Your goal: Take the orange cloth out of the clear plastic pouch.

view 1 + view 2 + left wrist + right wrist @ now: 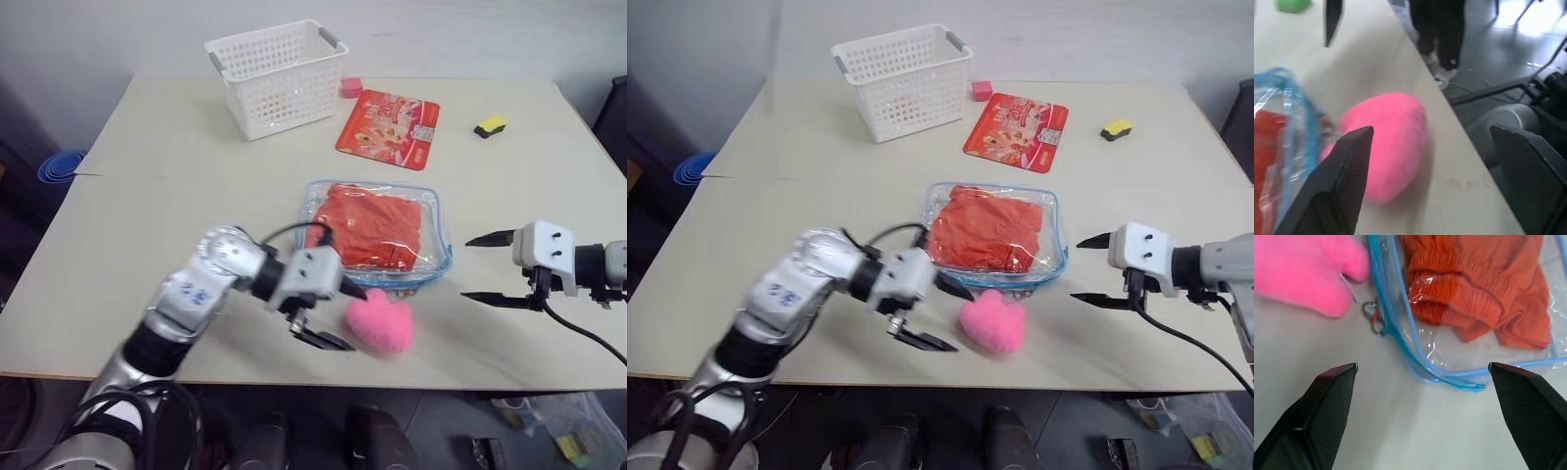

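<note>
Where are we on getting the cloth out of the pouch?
Nothing done yet: the wrinkled orange cloth lies inside the clear blue-edged plastic pouch. In hand: nothing; the left pincer is open beside the pink plush heart, the right pincer open beside the pouch. Left: grip the pouch, pull the cloth out.

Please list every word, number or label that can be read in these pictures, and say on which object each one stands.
None can be read with certainty.
Red printed packet: white and yellow print with a white label patch, too small and blurred to read.
Left arm's silver forearm: small blue marks, too blurred to read.
Clear plastic pouch, orange cloth, white basket, pink plush heart: no text visible.
</note>
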